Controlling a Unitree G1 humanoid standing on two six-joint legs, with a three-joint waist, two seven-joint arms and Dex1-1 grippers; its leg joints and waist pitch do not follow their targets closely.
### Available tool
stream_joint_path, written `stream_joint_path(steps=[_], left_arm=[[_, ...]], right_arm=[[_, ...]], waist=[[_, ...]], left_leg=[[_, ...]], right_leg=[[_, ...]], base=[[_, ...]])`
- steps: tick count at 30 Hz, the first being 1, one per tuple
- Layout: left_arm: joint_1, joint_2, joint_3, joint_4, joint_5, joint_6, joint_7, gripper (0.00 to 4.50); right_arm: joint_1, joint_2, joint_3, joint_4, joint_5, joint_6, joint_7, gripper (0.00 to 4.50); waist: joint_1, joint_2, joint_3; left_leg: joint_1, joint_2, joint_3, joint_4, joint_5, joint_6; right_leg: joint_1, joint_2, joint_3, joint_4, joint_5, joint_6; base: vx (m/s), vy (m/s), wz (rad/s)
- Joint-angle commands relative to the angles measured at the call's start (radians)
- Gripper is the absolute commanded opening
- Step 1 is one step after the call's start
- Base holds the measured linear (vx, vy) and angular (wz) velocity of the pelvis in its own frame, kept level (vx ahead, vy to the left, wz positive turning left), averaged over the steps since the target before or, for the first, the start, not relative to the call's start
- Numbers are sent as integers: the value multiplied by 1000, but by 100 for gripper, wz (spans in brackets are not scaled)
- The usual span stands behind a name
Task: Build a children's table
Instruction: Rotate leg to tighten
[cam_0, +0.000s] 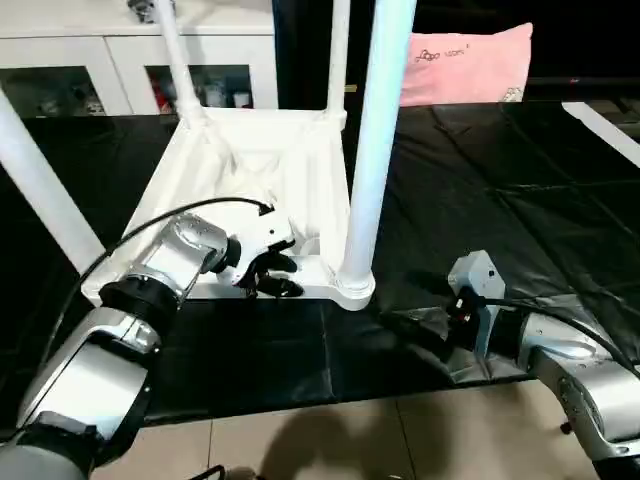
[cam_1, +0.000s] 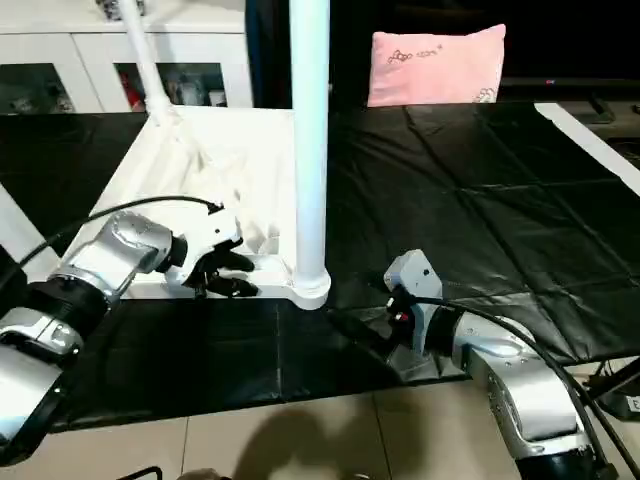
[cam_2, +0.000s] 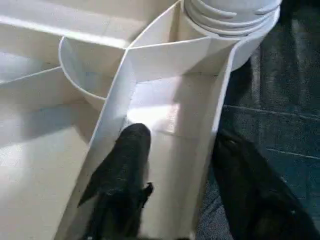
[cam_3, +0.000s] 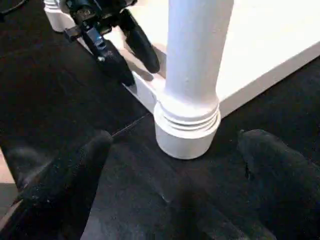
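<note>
Black sheet (cam_0: 480, 190) covers the work surface; tiled floor at the 6 o'clock edge of the head views, a white cabinet with glass doors (cam_0: 120, 70) at 11 o'clock, a pink pillow (cam_0: 468, 65) at 1 o'clock.

Children's table (cam_0: 250, 160) lies upside down on the sheet, left of centre — ribbed underside up, tube legs standing upward from the corner sockets. Near leg (cam_0: 372, 150) sits in the near right corner socket (cam_0: 354, 287), threaded collar visible just above the socket in the right wrist view.

Left gripper (cam_0: 272, 275) is at the table's near rim (cam_2: 212, 150), at 9 o'clock from that socket. Left wrist view: fingers straddle the rim wall — one finger (cam_2: 122, 175) inside the rib channel, the other outside over the sheet. Partly spread; the inner finger looks close to a rib, but I can't tell if either finger presses on the plastic, so no confirmed grip.

Right gripper (cam_3: 170, 185) is low over the sheet at 3 o'clock from the socket, pointing at it. Fingers spread wide, one on each side of the socket in its wrist view, nothing between them, apart from the table.
</note>
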Motion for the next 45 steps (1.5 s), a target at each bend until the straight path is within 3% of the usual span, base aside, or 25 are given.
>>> stream_joint_path(steps=[1,25,31,36,40,43,44,45], left_arm=[[-24,-7,-2,18,13,-18,-9,192],[-42,-44,32,77,14,-73,-77,9],[-19,-41,35,71,19,-81,-100,1],[1,-36,30,55,22,-107,-116,1],[35,-17,22,1,12,-132,-170,1],[78,7,25,-82,-18,-112,-230,1],[87,12,24,-99,-22,-105,-240,1],[106,24,18,-134,-25,-93,-254,1]], right_arm=[[7,-11,9,-26,5,15,7,450],[3,-13,24,2,-3,18,9,450],[-4,-7,28,7,-11,10,5,450],[-16,6,20,18,-9,4,-7,450],[-36,19,8,58,-17,-17,-24,450],[-51,28,0,84,-22,-38,-32,450],[-56,30,-3,88,-19,-38,-32,450],[-58,31,-5,88,-15,-36,-30,450]], waist=[[4,7,-67],[7,1,-66],[3,-3,-67],[1,-3,-64],[0,1,-65],[-1,-4,-65],[-2,0,-65],[-2,-5,-64]], left_leg=[[4,13,-6,-64,-219,18],[2,16,-6,-66,-211,26],[-2,15,-5,-64,-191,32],[2,16,-4,-66,-206,32],[4,20,-5,-68,-215,23],[3,21,-5,-70,-215,19],[5,21,-3,-69,-213,20],[5,21,-2,-69,-211,21]], right_leg=[[61,-72,44,-86,-256,-174],[60,-75,44,-87,-277,-169],[63,-76,45,-84,-236,-181],[59,-76,44,-88,-272,-175],[56,-79,46,-85,-265,-183],[57,-80,46,-82,-262,-185],[54,-79,47,-83,-266,-186],[54,-77,48,-83,-260,-188]], base=[[0,0,0],[0,0,0],[0,0,0],[0,0,0],[0,0,0],[0,0,0],[0,0,0],[0,0,0]])
